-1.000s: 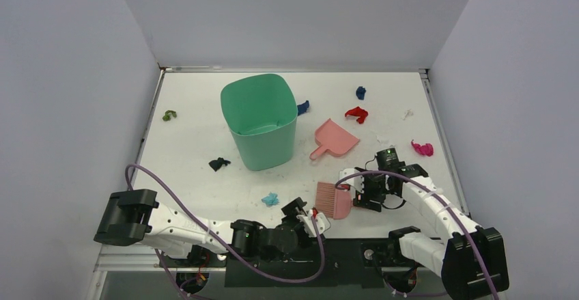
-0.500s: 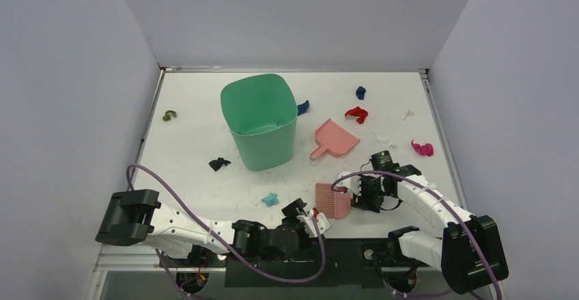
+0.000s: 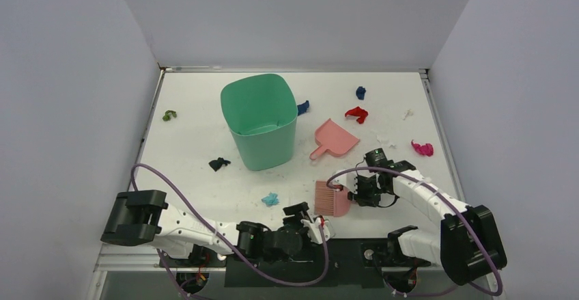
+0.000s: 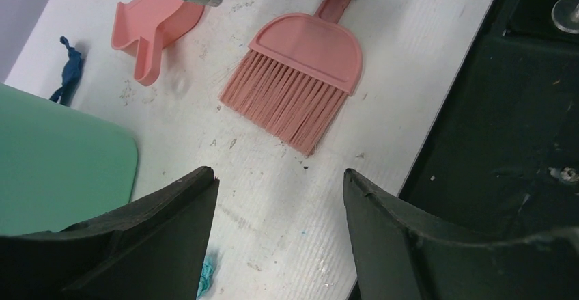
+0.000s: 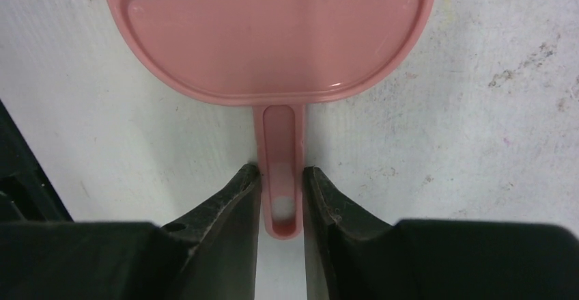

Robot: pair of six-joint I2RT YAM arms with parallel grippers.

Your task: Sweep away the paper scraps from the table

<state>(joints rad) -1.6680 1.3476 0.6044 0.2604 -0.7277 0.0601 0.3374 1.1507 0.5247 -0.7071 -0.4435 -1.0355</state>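
Note:
My right gripper (image 3: pixel 356 192) is shut on the handle (image 5: pixel 281 170) of the pink brush (image 3: pixel 332 199), which lies flat on the white table (image 3: pixel 198 143). My left gripper (image 3: pixel 318 226) is open and empty at the front edge, just near of the brush (image 4: pixel 300 74). Paper scraps lie scattered: teal (image 3: pixel 271 199), black (image 3: pixel 219 164), olive (image 3: pixel 169 115), red (image 3: pixel 356 114), dark blue (image 3: pixel 360 93) and another blue one (image 3: pixel 303 107) beside the bin. The teal scrap (image 4: pixel 206 276) shows by my left finger.
A green bin (image 3: pixel 259 119) stands in the middle. The pink dustpan (image 3: pixel 336 139) lies right of it. A magenta scrap (image 3: pixel 422 148) and small white bits (image 3: pixel 384 139) lie at the right. Grey walls close three sides.
My right gripper has closed on the brush handle. The brush has shifted slightly left. The left gripper has turned a little.

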